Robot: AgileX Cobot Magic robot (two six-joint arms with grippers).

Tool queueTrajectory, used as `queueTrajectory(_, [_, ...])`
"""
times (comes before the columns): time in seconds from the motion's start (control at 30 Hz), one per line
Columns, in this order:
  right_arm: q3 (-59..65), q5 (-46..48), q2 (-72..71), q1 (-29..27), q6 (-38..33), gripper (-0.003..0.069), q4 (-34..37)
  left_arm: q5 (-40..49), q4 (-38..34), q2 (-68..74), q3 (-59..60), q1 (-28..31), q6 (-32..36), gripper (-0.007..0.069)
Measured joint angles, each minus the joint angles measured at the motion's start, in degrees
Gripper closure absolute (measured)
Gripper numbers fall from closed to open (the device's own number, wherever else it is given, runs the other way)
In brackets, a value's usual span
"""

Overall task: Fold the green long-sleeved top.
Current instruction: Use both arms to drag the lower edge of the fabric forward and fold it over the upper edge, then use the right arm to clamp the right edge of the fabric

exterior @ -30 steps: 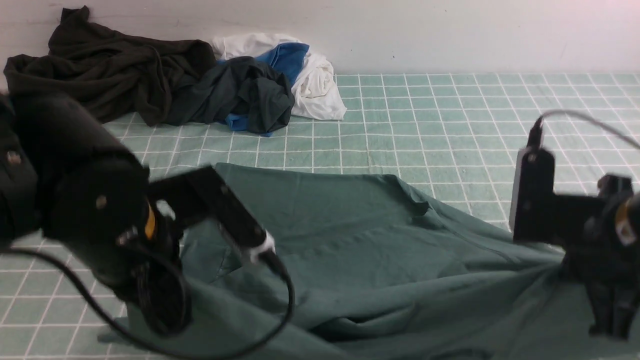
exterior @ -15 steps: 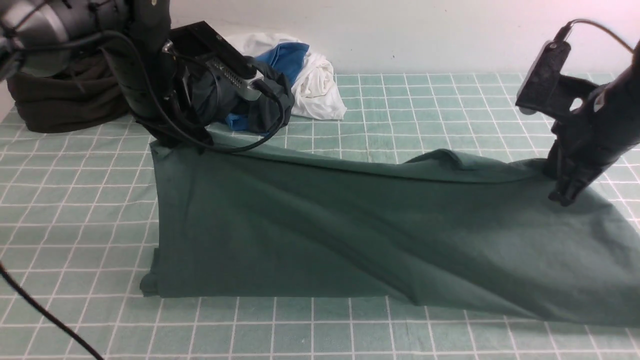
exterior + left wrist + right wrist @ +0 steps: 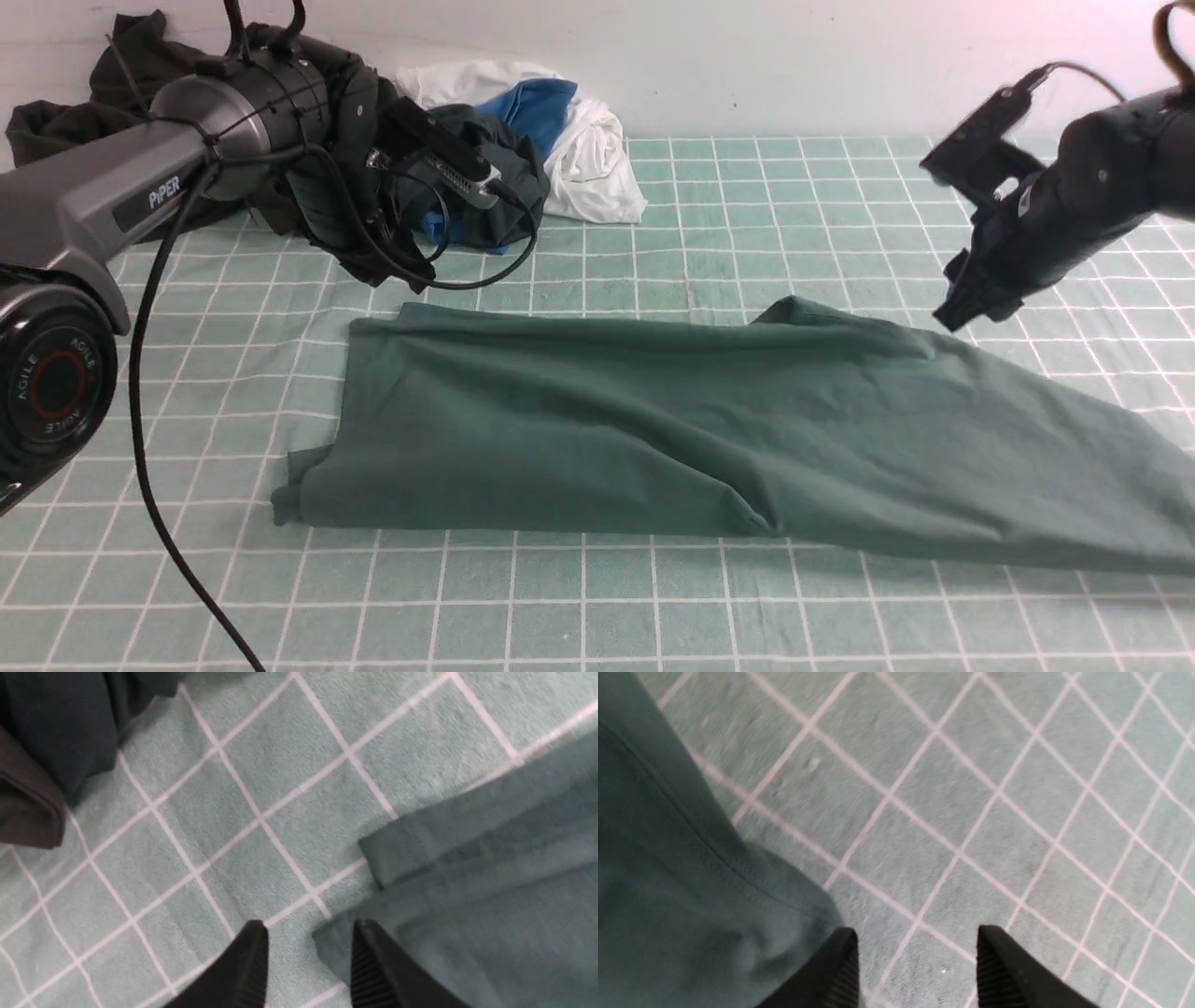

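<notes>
The green long-sleeved top (image 3: 653,439) lies on the checked table cover as a long flattened band, running from left of centre out past the right edge. Just above and behind its far left corner hangs my left gripper (image 3: 411,275), open. In the left wrist view the left gripper (image 3: 308,926) holds nothing, and a corner of the top (image 3: 490,882) lies beside one finger. My right gripper (image 3: 957,313) hovers open behind the top's far edge on the right. The right wrist view shows the right gripper (image 3: 917,933) over bare cover, with the top's hem (image 3: 668,882) next to one finger.
A dark olive-black garment (image 3: 56,121) is heaped at the back left, partly behind my left arm. Beside it sits a dark teal-grey garment (image 3: 504,177) with blue and white cloth (image 3: 588,159). A wall closes the back. My left arm's cable (image 3: 149,467) trails over the front left.
Both grippers have opened and let go of the top, and now hover clear of it. The top's far edge has dropped flat; its left corner has slid slightly right.
</notes>
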Motion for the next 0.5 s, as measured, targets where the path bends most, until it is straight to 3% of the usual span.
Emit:
queueTrajectory(0.13, [-2.44,5.29,-1.57,0.66,6.03,0.0225,3.45,3.60,0.02,0.07,-4.37,-0.09,-6.50,0.0214])
queueTrajectory(0.23, [-2.60,9.75,-2.23,2.35,5.20,0.0220,12.10,9.99,-0.10,-0.54,-6.63,-1.40,-9.15,0.0196])
queueTrajectory(0.37, [-2.45,11.46,0.45,4.85,1.05,0.0220,22.74,16.89,-1.93,-1.13,-6.60,-3.94,-9.57,0.0279])
queueTrajectory(0.43, [-2.45,11.31,1.70,5.15,0.81,0.0220,24.31,17.75,-3.22,-1.13,-6.08,-4.64,-9.35,0.0326])
queueTrajectory(0.5, [-2.20,11.24,3.49,5.08,0.98,0.0220,25.09,17.83,-6.28,-1.32,-3.47,-5.55,-7.83,0.0442])
